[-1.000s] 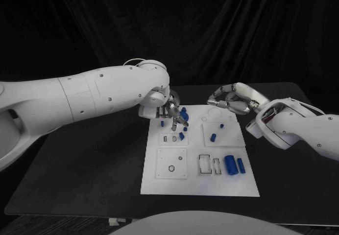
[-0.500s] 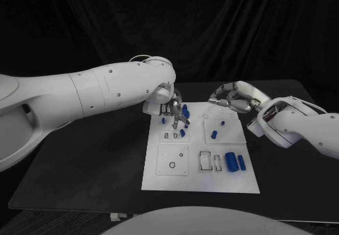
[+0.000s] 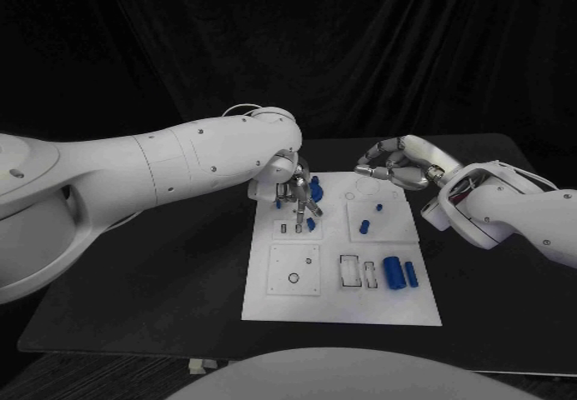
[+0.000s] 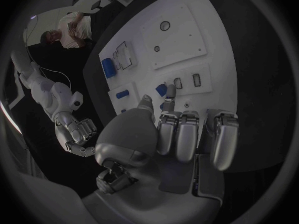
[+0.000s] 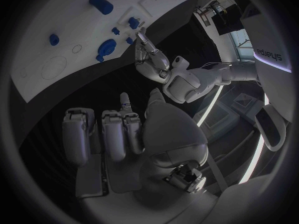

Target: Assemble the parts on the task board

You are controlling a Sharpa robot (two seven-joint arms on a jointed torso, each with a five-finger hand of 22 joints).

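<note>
Left silver hand [image 3: 293, 187] over the white task board [image 3: 342, 310], grip unclear (fingertips hide small blue parts [image 3: 315, 188]) | right silver hand [image 3: 397, 167] curled, holding nothing.

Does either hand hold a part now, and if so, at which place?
Right hand: nothing, fingers curled beside the task board. Left hand: over the blue parts at the far end; a hold cannot be told.
</note>
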